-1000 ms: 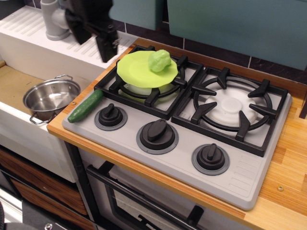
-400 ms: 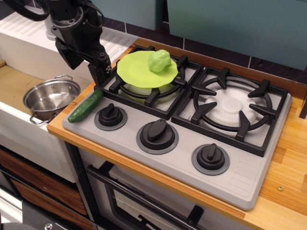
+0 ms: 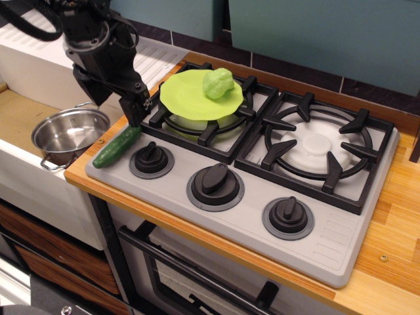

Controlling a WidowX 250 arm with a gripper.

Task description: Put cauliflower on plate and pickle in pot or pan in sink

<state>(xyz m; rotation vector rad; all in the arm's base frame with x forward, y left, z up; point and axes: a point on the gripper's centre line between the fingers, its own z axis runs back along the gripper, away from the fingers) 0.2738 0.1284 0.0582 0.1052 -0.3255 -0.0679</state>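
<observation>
Pot [image 3: 70, 133] in sink [image 3: 20, 118], empty. Pickle [image 3: 117, 146] lies at hob's left edge, not yet moved. End effector [image 3: 133, 117] just above pickle's upper end (open). Cauliflower [image 3: 218, 83] on plate [image 3: 187, 95]: done. One of each; pickle-to-pot left.

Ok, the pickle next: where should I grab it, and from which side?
Grip the pickle around its middle, coming straight down from above. It lies flat on the stove's grey front corner, long and slim, running diagonally, so set the fingers across its narrow width. The gripper is above its upper end; moving toward the pot would centre it.
</observation>
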